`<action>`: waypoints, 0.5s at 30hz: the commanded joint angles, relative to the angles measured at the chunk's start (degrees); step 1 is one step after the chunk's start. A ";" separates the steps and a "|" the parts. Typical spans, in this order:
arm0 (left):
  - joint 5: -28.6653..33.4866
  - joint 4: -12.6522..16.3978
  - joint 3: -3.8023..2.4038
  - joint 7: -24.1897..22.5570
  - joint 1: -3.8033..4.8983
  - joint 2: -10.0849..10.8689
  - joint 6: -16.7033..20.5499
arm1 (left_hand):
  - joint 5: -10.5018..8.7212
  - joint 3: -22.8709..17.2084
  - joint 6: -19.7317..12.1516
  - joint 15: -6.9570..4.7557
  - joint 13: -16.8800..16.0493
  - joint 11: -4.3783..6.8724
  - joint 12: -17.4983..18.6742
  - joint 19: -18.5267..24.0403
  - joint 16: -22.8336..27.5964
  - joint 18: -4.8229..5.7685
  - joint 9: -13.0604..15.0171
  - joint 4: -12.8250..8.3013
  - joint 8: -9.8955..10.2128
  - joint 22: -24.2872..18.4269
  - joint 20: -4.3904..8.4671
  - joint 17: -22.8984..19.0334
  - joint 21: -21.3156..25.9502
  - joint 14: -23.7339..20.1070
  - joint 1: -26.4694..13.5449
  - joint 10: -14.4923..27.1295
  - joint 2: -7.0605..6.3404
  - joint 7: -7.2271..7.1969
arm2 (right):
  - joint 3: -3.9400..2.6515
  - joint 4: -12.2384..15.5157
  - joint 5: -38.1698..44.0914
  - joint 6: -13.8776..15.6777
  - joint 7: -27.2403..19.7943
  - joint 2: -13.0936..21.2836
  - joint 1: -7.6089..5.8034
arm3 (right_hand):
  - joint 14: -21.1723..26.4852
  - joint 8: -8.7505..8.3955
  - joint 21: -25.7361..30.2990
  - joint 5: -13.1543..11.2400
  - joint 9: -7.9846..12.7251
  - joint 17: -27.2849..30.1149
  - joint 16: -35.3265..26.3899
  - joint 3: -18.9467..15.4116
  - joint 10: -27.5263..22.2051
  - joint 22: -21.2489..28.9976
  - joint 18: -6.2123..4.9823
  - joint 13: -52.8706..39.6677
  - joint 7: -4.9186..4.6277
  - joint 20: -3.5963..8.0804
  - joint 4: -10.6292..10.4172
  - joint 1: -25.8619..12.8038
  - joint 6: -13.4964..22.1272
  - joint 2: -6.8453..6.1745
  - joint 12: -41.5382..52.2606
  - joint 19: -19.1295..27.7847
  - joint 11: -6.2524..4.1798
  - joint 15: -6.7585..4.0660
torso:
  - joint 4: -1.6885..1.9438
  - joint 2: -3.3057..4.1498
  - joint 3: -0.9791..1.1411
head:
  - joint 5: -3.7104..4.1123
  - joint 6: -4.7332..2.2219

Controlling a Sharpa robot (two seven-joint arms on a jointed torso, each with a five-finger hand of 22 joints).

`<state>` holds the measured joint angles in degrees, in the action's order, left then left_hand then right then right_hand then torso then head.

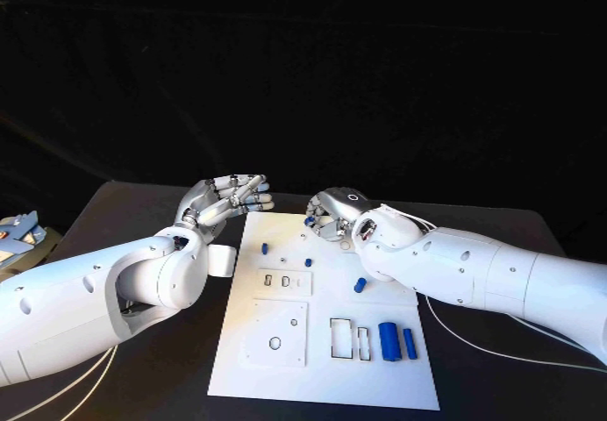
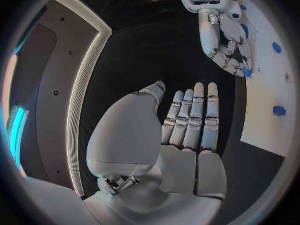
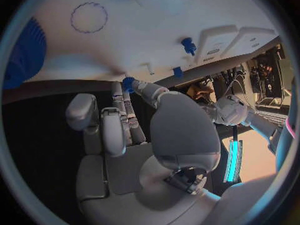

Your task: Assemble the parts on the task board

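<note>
Two hands: both at upper centre of the head view
Left hand (image 1: pixel 229 198): fingers slightly bent, close together, holding nothing, beyond the task board (image 1: pixel 326 377) upper-left corner; open table left
Right hand (image 1: pixel 339 213): fingertips pinch a small blue part (image 2: pixel 248 72) at the board's top edge
Risk: part may slip, roll off that far edge

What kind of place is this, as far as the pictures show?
Probably a robotics test bench or lab: a white task board with cut-out slots and small blue parts lies on a black table, before a dark backdrop.

Matt white task board (image 1: pixel 278 351), seemingly plastic blue parts (image 1: pixel 389 340)
</note>
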<state>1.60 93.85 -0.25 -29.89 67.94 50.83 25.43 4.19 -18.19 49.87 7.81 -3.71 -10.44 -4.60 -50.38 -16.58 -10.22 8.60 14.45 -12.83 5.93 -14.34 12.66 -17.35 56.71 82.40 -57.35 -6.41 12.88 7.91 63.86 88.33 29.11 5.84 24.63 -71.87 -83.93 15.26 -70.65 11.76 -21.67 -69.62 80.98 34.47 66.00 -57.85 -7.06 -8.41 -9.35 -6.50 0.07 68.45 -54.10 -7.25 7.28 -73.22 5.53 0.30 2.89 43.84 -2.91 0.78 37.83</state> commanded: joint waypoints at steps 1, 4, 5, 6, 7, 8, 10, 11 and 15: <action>0.07 0.02 -0.05 -0.29 0.09 -0.16 -0.69 | -0.18 -0.26 -0.34 0.10 0.03 -0.14 0.33 -0.40 0.33 -0.32 -0.10 0.01 0.20 -0.05 -0.05 0.06 0.32 -0.11 0.33 0.29 -0.38 0.59 | 0.00 -0.17 0.03 -0.67 0.03 -0.11 0.03 | -2.10 -0.36 0.35 -0.25 0.08 0.24 -0.04 -0.11 -0.40 0.22 0.50 0.07 -0.11 -0.18 -0.43 -0.24 0.52 -0.74 -0.44 0.39 0.06 0.57 | 0.00 -0.01 0.00 | -0.02 0.03; 0.07 0.00 -0.05 -0.28 0.09 -0.16 -0.69 | -0.18 -0.26 -0.34 0.10 0.03 -0.14 0.33 -0.40 0.33 -0.32 -0.10 0.01 0.20 -0.05 -0.05 0.06 0.32 -0.11 0.33 0.29 -0.38 0.59 | 0.00 -0.24 -0.02 -0.74 0.04 -0.14 0.03 | -2.03 -0.70 0.49 -0.27 0.09 0.43 -0.11 -0.14 -0.61 0.36 0.46 0.10 -0.26 -0.29 -0.51 -0.34 1.02 -1.05 -0.53 0.52 0.19 0.68 | -0.03 0.00 0.00 | -0.08 0.06; 0.07 0.00 -0.05 -0.28 0.09 -0.16 -0.69 | -0.18 -0.26 -0.34 0.10 0.03 -0.14 0.33 -0.40 0.33 -0.32 -0.10 0.01 0.20 -0.05 -0.05 0.06 0.32 -0.11 0.33 0.29 -0.38 0.59 | 0.00 -0.27 -0.05 -0.81 0.04 -0.14 0.03 | -2.02 -0.77 0.51 -0.28 0.09 0.42 -0.10 -0.14 -0.64 0.37 0.46 0.10 -0.30 -0.32 -0.53 -0.35 1.11 -1.11 -0.54 0.54 0.21 0.71 | -0.03 0.00 -0.01 | -0.06 0.10; 0.07 -0.01 -0.05 -0.27 0.09 -0.17 -0.69 | -0.18 -0.26 -0.34 0.10 0.03 -0.14 0.33 -0.40 0.33 -0.32 -0.10 0.01 0.20 -0.05 -0.05 0.06 0.32 -0.11 0.33 0.29 -0.38 0.59 | 0.00 -0.29 -0.07 -0.89 0.03 -0.14 0.03 | -2.02 -0.77 0.51 -0.28 0.09 0.42 -0.10 -0.14 -0.64 0.37 0.46 0.10 -0.30 -0.32 -0.53 -0.35 1.11 -1.11 -0.54 0.54 0.21 0.71 | -0.03 0.00 -0.01 | -0.06 0.10; 0.07 -0.02 -0.05 -0.26 0.09 -0.17 -0.70 | -0.18 -0.26 -0.34 0.10 0.03 -0.14 0.33 -0.40 0.33 -0.32 -0.10 0.01 0.20 -0.05 -0.05 0.06 0.32 -0.11 0.33 0.29 -0.38 0.59 | 0.00 -0.29 -0.10 -0.95 0.01 -0.14 0.03 | -2.02 -0.77 0.51 -0.28 0.09 0.42 -0.10 -0.14 -0.64 0.37 0.46 0.10 -0.30 -0.32 -0.53 -0.35 1.11 -1.11 -0.54 0.54 0.21 0.71 | -0.02 0.01 0.00 | -0.07 0.14; 0.07 -0.04 -0.05 -0.25 0.09 -0.17 -0.70 | -0.18 -0.26 -0.34 0.10 0.03 -0.14 0.33 -0.40 0.33 -0.32 -0.10 0.01 0.20 -0.05 -0.05 0.06 0.32 -0.11 0.33 0.29 -0.38 0.59 | 0.00 -0.29 -0.11 -1.00 -0.01 -0.13 0.03 | -2.01 -0.80 0.47 -0.27 0.09 0.44 -0.10 -0.13 -0.66 0.30 0.47 0.10 -0.31 -0.33 -0.54 -0.35 1.15 -1.12 -0.55 0.50 0.22 0.72 | -0.01 0.01 0.00 | -0.08 0.20; 0.07 -0.07 -0.05 -0.24 0.09 -0.18 -0.71 | -0.18 -0.26 -0.34 0.10 0.03 -0.14 0.33 -0.40 0.33 -0.32 -0.10 0.01 0.20 -0.05 -0.05 0.06 0.32 -0.11 0.33 0.29 -0.38 0.59 | 0.01 -0.25 -0.14 -1.09 -0.02 -0.11 0.03 | -2.03 -0.78 0.41 -0.25 0.06 0.37 -0.07 -0.09 -0.62 0.19 0.49 0.09 -0.28 -0.35 -0.56 -0.32 1.10 -1.07 -0.53 0.45 0.21 0.73 | -0.01 0.00 0.01 | -0.09 0.22; 0.07 -0.09 -0.05 -0.23 0.09 -0.18 -0.72 | -0.18 -0.26 -0.34 0.10 0.03 -0.14 0.33 -0.40 0.33 -0.32 -0.10 0.01 0.20 -0.05 -0.05 0.06 0.32 -0.11 0.33 0.29 -0.38 0.59 | 0.01 -0.22 -0.15 -1.16 -0.02 -0.10 0.03 | -2.03 -0.78 0.41 -0.25 0.06 0.37 -0.07 -0.09 -0.62 0.19 0.49 0.09 -0.28 -0.35 -0.56 -0.32 1.10 -1.07 -0.53 0.45 0.21 0.73 | -0.02 0.00 0.02 | -0.09 0.23; 0.07 -0.15 -0.05 -0.22 0.09 -0.18 -0.71 | -0.18 -0.26 -0.34 0.10 0.03 -0.14 0.33 -0.40 0.33 -0.32 -0.10 0.01 0.20 -0.05 -0.05 0.06 0.32 -0.11 0.33 0.29 -0.38 0.59 | 0.01 -0.13 -0.17 -1.20 0.01 -0.03 0.03 | -2.04 -0.72 0.32 -0.20 -0.02 0.31 -0.02 -0.01 -0.49 0.02 0.51 0.05 -0.23 -0.38 -0.57 -0.24 0.94 -0.99 -0.44 0.37 0.17 0.73 | -0.05 -0.01 0.04 | -0.10 0.26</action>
<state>1.60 93.66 -0.25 -29.85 67.94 50.78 25.42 4.19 -18.19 49.87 7.80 -3.71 -10.44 -4.61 -50.38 -16.58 -10.22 8.55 14.46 -12.83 5.94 -14.34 12.65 -17.36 56.71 82.40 -57.35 -6.41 12.88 7.92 63.67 88.06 28.73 5.89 24.61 -71.87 -83.92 14.83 -70.34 11.78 -21.63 -69.23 80.98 34.48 65.70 -57.79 -7.06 -8.41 -9.68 -6.79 -0.25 67.93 -53.32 -7.77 7.01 -72.93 5.64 0.73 2.87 43.84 -2.89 0.69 38.08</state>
